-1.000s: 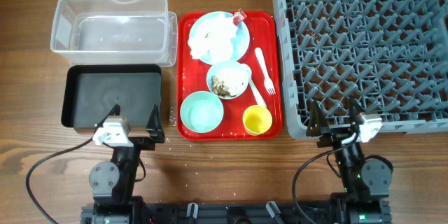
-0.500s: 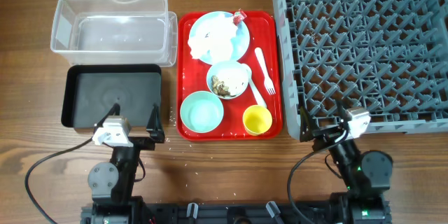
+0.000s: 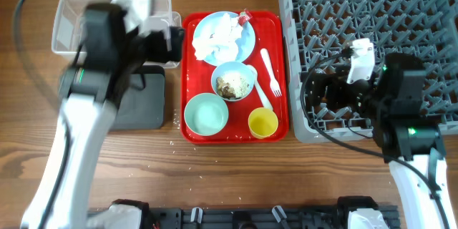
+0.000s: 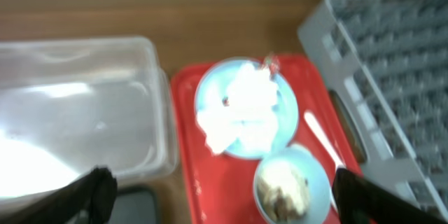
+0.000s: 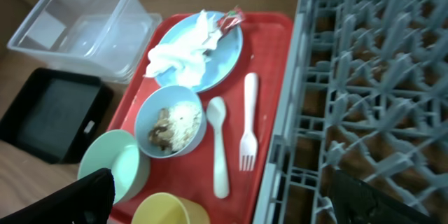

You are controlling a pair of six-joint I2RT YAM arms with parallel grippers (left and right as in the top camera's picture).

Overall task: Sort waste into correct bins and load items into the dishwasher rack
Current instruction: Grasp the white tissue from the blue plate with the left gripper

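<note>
A red serving tray (image 3: 193,79) holds a pale blue plate (image 3: 245,43) with the crumpled napkin (image 3: 215,37) and red wrapper (image 3: 245,17), a bowl of rice and scraps (image 3: 233,82), an empty bowl (image 3: 206,113), a yellow cup (image 3: 262,122), a fork (image 3: 270,71) and a spoon (image 3: 262,97). My left gripper (image 3: 170,43) is open and empty, raised above the clear tub (image 4: 77,105), left of the plate (image 4: 280,112). My right gripper (image 3: 322,93) is open and empty over the front left of the grey rack (image 3: 372,14), looking down on the fork (image 5: 246,119) and spoon (image 5: 218,147).
The black tray (image 3: 139,104) lies in front of the clear tub, partly under my left arm. The rack's left wall (image 5: 280,147) stands right against the red tray. Bare wooden table (image 3: 236,179) lies in front of the tray.
Both arms have risen from the table's front edge. The left swung up over the tub and black tray. The right moved up over the rack's front left corner.
</note>
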